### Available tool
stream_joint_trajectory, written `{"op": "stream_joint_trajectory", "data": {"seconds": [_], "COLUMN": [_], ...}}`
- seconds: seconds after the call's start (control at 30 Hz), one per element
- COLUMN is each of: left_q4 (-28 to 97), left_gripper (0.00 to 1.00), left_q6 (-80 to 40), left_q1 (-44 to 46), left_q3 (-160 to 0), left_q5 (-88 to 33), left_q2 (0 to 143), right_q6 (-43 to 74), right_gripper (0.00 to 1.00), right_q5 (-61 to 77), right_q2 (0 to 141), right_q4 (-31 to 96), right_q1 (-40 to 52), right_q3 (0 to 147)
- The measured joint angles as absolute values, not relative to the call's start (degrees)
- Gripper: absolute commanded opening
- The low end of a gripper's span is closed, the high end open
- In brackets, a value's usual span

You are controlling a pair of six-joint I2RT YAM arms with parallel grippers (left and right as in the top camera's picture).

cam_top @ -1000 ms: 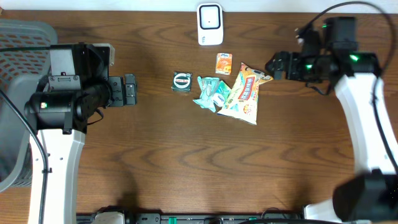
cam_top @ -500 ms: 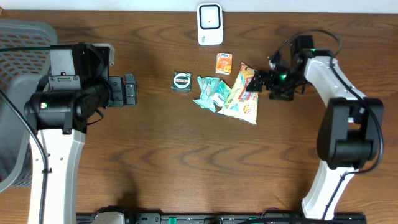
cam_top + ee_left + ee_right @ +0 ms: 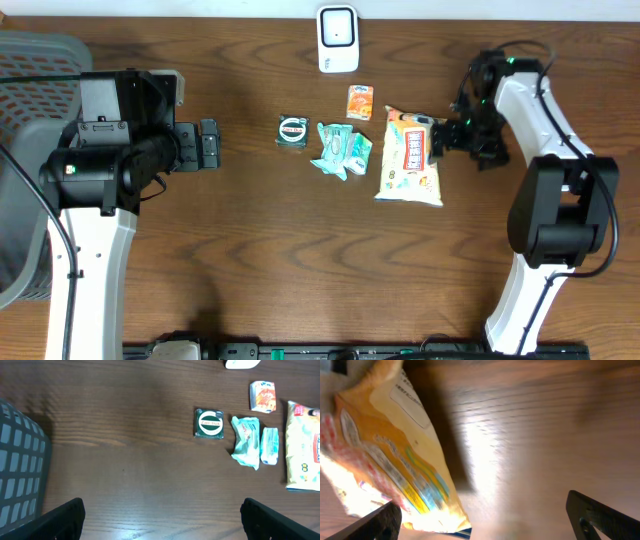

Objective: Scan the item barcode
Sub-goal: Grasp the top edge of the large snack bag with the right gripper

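Four items lie mid-table: a yellow snack bag (image 3: pixel 409 157) (image 3: pixel 303 445) (image 3: pixel 385 460), teal packets (image 3: pixel 340 150) (image 3: pixel 247 441), a small orange box (image 3: pixel 360 102) (image 3: pixel 263 396) and a dark packet with a round label (image 3: pixel 292 131) (image 3: pixel 209 423). The white scanner (image 3: pixel 338 38) stands at the back edge. My right gripper (image 3: pixel 436 142) (image 3: pixel 485 520) is open at the bag's right edge, and the bag's corner reaches in beside one of its fingers (image 3: pixel 375 525). My left gripper (image 3: pixel 210 145) (image 3: pixel 162 525) hangs open and empty, well left of the items.
A grey mesh basket (image 3: pixel 30 150) (image 3: pixel 20 465) fills the far left. Bare wood lies between the left gripper and the items, and across the front of the table.
The right arm swung in to the bag's right edge. The bag has slid right and turned straight, now apart from the teal packets. The left arm has not moved.
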State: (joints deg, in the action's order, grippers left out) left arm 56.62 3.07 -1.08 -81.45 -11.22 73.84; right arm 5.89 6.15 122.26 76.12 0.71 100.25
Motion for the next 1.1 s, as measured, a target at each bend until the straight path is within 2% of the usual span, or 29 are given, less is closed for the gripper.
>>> {"op": "stream_joint_trajectory", "data": {"seconds": [0.13, 0.53, 0.57, 0.6, 0.63, 0.67, 1.1], "left_q4": [56.6, 56.6, 56.6, 56.6, 56.6, 56.6, 56.6], "left_gripper": [0.98, 0.98, 0.98, 0.98, 0.98, 0.98, 0.98], "left_q6": [3.1, 3.1, 3.1, 3.1, 3.1, 3.1, 3.1], "left_q1": [-1.1, -1.1, -1.1, -1.1, -1.1, -1.1, -1.1], "left_q3": [-81.4, -81.4, -81.4, -81.4, -81.4, -81.4, -81.4], "left_q5": [-11.2, -11.2, -11.2, -11.2, -11.2, -11.2, -11.2], "left_q2": [73.8, 73.8, 73.8, 73.8, 73.8, 73.8, 73.8], "right_q6": [7.0, 8.1, 8.2, 8.1, 8.4, 8.5, 9.5], "right_gripper": [0.99, 0.99, 0.69, 0.34, 0.08, 0.01, 0.01], "right_q5": [5.1, 13.9, 14.3, 14.6, 14.9, 15.1, 12.4], "right_q2": [120.9, 120.3, 120.3, 120.3, 120.3, 120.3, 120.4], "right_q4": [77.6, 71.1, 70.8, 70.5, 70.2, 69.8, 65.3], "right_q1": [1.3, 4.8, 5.1, 5.3, 5.6, 5.8, 8.0], "right_q3": [105.4, 105.8, 105.8, 105.8, 105.8, 105.8, 105.8]}}
